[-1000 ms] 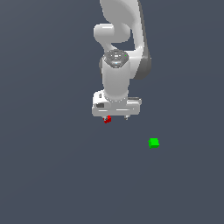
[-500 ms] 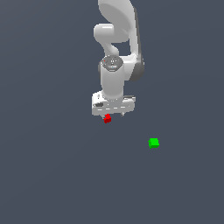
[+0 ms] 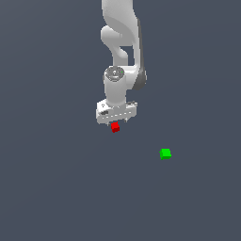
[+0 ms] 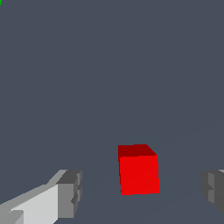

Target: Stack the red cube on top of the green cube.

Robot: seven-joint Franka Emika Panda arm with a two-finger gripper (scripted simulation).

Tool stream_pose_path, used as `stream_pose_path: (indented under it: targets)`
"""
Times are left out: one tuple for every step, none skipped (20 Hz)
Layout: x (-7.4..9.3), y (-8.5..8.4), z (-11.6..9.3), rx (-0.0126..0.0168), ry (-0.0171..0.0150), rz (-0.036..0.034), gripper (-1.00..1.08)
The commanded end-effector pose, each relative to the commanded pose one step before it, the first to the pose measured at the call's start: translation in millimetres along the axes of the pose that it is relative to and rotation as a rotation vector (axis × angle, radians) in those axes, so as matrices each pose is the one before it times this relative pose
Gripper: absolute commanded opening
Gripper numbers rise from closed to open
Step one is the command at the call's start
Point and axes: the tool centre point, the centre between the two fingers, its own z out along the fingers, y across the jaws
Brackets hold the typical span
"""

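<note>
Seen in the exterior view, upper centre of the frame: white Franka arm (image 3: 121, 42) reaching straight down over a plain dark grey floor (image 3: 52, 188). Just below mid-frame, slightly left of centre: gripper (image 3: 116, 123) poised directly over the red cube (image 3: 115, 127), cube peeking out beneath the white hand. Further right and lower in the frame: green cube (image 3: 165, 153), alone on the floor, well apart from the red cube and the arm.

Seen in the wrist view, lower left corner: one grey-tipped finger (image 4: 69, 193) on a white base. Lower centre: red cube (image 4: 138, 170), resting on the floor, top face brighter than the visible side. Lower right edge: second fingertip (image 4: 214, 189), partly cut off. Jaws spread wide, clear gaps on both sides of the red cube, no contact with it. Extreme upper left corner: sliver of green (image 4: 1, 1), the green cube barely in shot.
</note>
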Motion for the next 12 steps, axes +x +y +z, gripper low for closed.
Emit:
stream_pose_path:
  targets:
    - [-9.52, 3.08, 8.78, -0.00248, 0.00099, -0.02577, 1.00]
    - [-2.92, 1.03, 2.81, -0.00072, 0.00009, -0.00772, 1.00]
    - [-2.55, 0.89, 2.46, -0.00063, 0.00008, -0.00677, 1.00]
    - [-2.18, 0.79, 2.11, -0.00054, 0.00007, -0.00575, 1.00]
    - [-1.80, 0.66, 1.76, -0.00046, 0.00006, -0.00481, 1.00]
    - [-1.41, 0.55, 1.42, -0.00038, 0.00005, -0.00383, 1.00]
    - [-1.03, 0.45, 1.08, -0.00030, 0.00003, -0.00283, 1.00]
    - [-0.65, 0.37, 0.74, -0.00022, 0.00002, -0.00181, 1.00]
    - [-0.24, 0.21, 0.39, -0.00016, 0.00001, -0.00096, 1.00]
    - [0.15, 0.11, 0.06, 0.00000, 0.00000, 0.00000, 1.00]
    - [0.46, 0.18, -0.30, -0.00004, -0.00002, 0.00138, 1.00]
    - [0.82, -0.06, -0.57, 0.00007, -0.00002, 0.00183, 1.00]
